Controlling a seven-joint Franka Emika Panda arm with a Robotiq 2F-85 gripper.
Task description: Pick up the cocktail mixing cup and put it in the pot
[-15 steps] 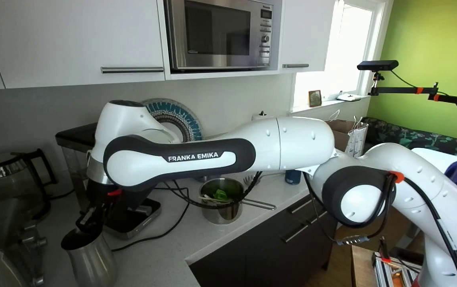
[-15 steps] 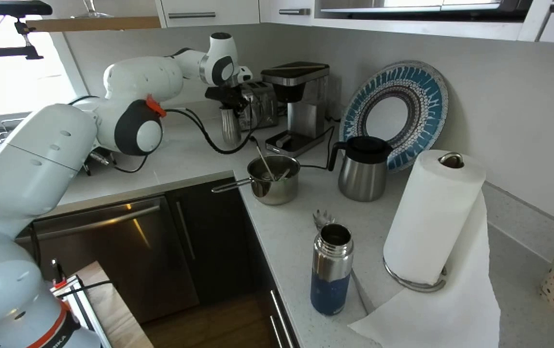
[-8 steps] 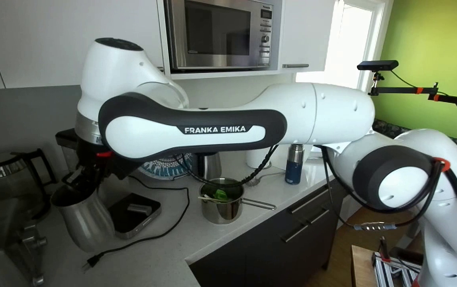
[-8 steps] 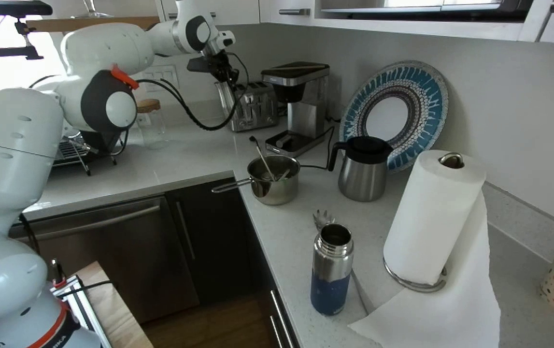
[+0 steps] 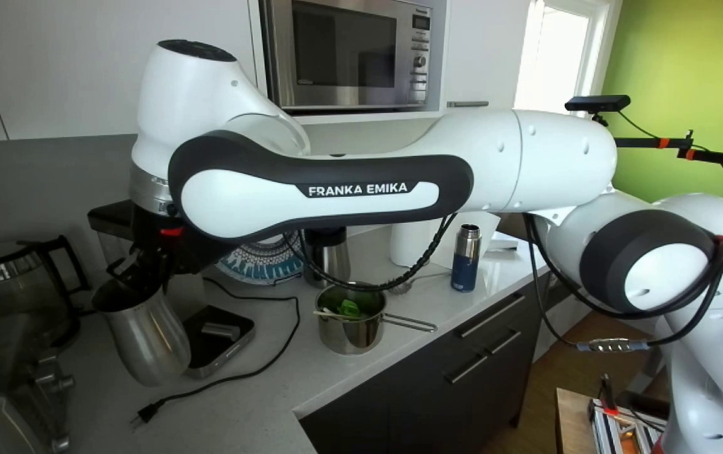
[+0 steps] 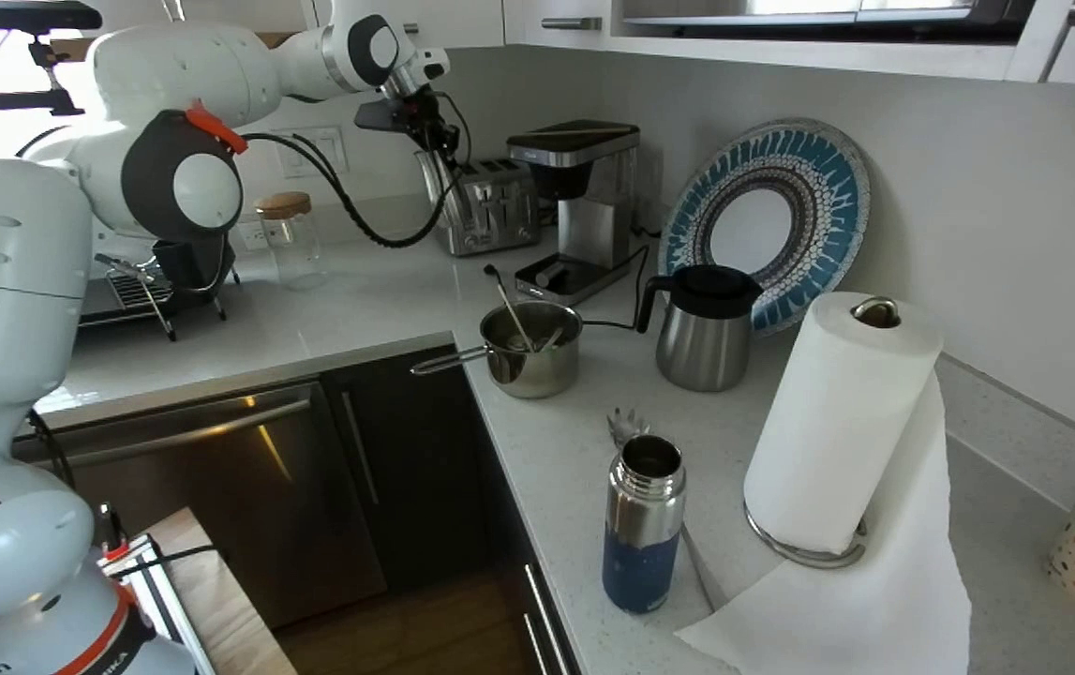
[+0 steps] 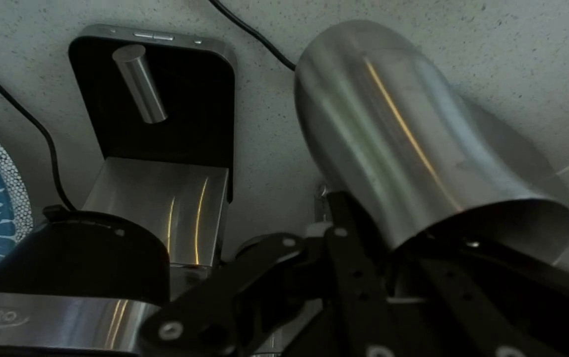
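Note:
The cocktail mixing cup is a tall, shiny steel tumbler, held tilted above the counter in front of the coffee machine. My gripper is shut on its rim wall, one finger inside the mouth and one outside. In the wrist view the cup hangs from the gripper, its mouth towards me; the inner fingertip is hidden. In an exterior view the gripper hides much of it. The pot, low steel with a green inside and thin handle, stands near the counter corner; it also shows elsewhere.
The coffee machine and toaster stand close to the cup. A black cord crosses the counter towards the pot. A steel carafe, a blue bottle and a paper towel roll stand beyond the pot. Utensils stick out of the pot.
The gripper has lifted the cup off the counter, and the cup has tilted. In the last half second, the arm has risen slightly more and the cup has shifted slightly towards the pot's side.

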